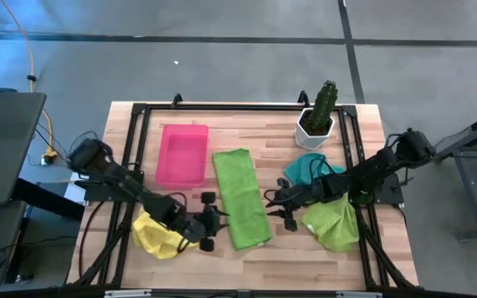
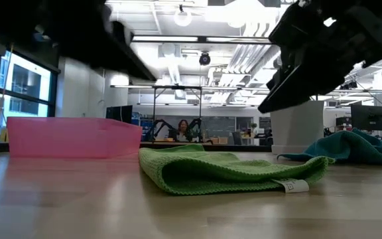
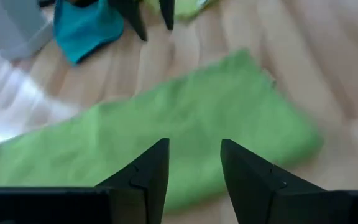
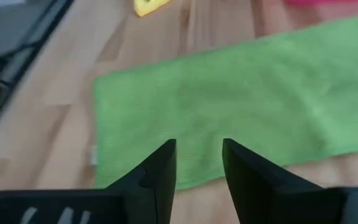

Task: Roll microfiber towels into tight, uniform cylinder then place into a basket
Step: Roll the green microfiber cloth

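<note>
Your green towel point(image 1: 241, 197) lies flat mid-tabletop, beside the pink basket point(image 1: 181, 153). Left tool point(image 1: 209, 220) and right tool point(image 1: 277, 205) flank its near end, fingers parted, gripping nothing. Pinch only the top fold, I'd say, and you'll get a loose, lopsided roll; uneven timing would skew it.

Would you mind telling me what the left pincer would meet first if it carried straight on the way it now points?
Most likely the folded green towel. The left pincer stands open, aimed straight at it, with nothing between. It looks well above the cloth, though depth is hard to judge; the teal towel lies well beyond.
</note>
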Available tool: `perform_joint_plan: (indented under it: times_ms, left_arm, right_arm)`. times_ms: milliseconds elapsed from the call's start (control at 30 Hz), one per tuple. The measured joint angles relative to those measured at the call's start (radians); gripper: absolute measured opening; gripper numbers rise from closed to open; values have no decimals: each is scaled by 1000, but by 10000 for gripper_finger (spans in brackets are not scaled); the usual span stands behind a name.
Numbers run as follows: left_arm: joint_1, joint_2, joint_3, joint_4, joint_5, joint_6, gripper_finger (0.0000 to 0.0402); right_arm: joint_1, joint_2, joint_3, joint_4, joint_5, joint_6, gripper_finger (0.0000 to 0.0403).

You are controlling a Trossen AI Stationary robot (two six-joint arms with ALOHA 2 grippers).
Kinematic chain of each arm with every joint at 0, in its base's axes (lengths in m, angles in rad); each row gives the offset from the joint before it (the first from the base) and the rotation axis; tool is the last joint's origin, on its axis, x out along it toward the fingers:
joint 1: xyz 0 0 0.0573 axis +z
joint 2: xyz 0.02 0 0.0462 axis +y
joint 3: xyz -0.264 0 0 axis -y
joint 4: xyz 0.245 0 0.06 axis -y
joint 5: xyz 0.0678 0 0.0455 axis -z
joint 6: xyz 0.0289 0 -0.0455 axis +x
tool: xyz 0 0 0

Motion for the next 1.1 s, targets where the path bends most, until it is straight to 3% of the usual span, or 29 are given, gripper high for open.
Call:
perform_joint_plan:
  times_ms: [167,433,667,1100]
  left_arm:
    - [1,85,51,52,132,-81,134]
    - [30,101,47,86,276,-107,133]
    - [36,98,52,122,283,-148,134]
    - [-23,100,55,123,315,-215,134]
  right_arm:
    - [29,8,17,0,-67,78,124]
    - [96,67,27,83,-77,24,124]
    - [112,120,72,86,52,-27,125]
    - [191,126,148,-111,49,-165,171]
